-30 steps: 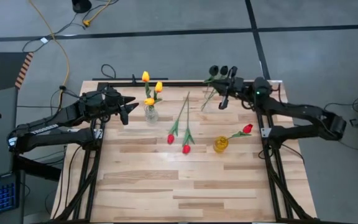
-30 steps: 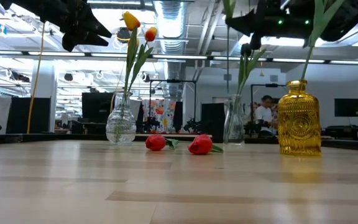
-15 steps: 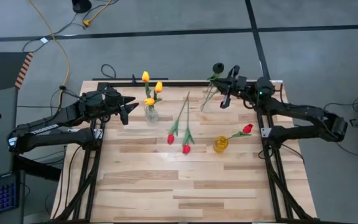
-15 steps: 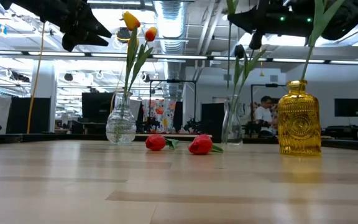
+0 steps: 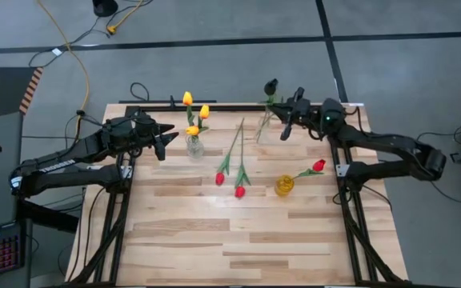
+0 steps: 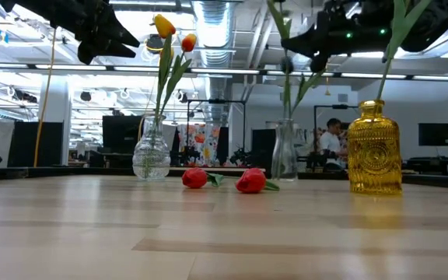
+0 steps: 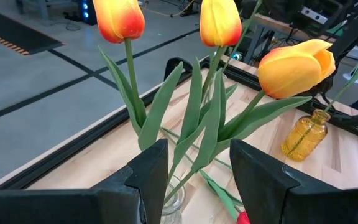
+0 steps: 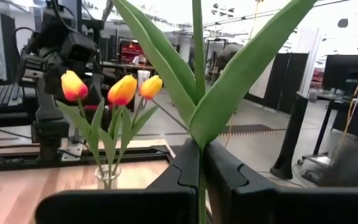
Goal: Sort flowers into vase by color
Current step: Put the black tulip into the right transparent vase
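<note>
Between my right gripper's [image 8: 199, 177] fingers I see a green stem [image 8: 197, 68] pinched tight, running straight up and away from the claw with two long leaves fanning off it. From overhead, that gripper [image 5: 288, 126] sits at the far edge of the table [image 5: 214, 232], and the dark tulip [image 5: 270, 86] it holds has its long axis pointing away from the claw, past the table's far edge, bud outermost. At table height the same stem drops beneath the claw into a slim clear vase [image 6: 284, 152].

Off to the side of that claw, toward the left arm, the round clear vase [image 5: 194, 146] holds three yellow tulips [image 5: 187, 99], stems upright and heads fanning apart. Two red tulips [image 5: 220, 178] lie flat on the table between the two grippers, heads toward the near edge, stems angled back toward the far edge. Nearer than the right claw, the amber vase [image 5: 284, 186] carries one red tulip [image 5: 318, 166] leaning out toward the right arm.

My left gripper [image 5: 165, 137] hovers just beside the yellow bunch, fingers [image 7: 146, 171] spread apart, holding nothing.
</note>
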`<action>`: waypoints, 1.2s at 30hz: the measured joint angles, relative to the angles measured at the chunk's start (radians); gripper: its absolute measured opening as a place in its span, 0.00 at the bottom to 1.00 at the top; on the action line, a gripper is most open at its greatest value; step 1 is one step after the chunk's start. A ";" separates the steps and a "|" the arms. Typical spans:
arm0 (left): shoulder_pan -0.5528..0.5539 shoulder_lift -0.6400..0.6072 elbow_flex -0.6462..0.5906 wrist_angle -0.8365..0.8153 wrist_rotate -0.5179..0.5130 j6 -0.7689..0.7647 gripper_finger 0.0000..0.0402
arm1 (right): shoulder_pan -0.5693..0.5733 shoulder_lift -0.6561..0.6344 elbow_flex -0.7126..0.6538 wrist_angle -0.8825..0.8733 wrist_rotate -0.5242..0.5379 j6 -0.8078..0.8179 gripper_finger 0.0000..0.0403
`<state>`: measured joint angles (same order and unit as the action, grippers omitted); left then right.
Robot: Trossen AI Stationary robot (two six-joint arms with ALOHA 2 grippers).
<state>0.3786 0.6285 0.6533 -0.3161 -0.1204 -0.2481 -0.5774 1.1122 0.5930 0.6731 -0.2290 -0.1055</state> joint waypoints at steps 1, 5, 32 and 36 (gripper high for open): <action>0.000 0.000 0.000 0.000 0.000 0.000 0.40 | 0.000 0.007 0.000 0.002 0.000 0.000 0.09; 0.000 0.000 0.000 0.000 0.000 0.000 0.40 | 0.001 0.032 0.000 -0.004 0.000 0.000 0.09; 0.000 0.000 0.000 0.000 0.000 0.001 0.40 | 0.083 0.051 0.000 0.094 0.083 -0.007 0.09; 0.000 0.000 0.000 0.000 0.000 0.001 0.40 | 0.119 0.051 0.000 0.092 0.167 -0.008 0.09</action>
<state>0.3783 0.6285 0.6529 -0.3161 -0.1204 -0.2473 -0.4586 1.1637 0.5926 0.7647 -0.0621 -0.1131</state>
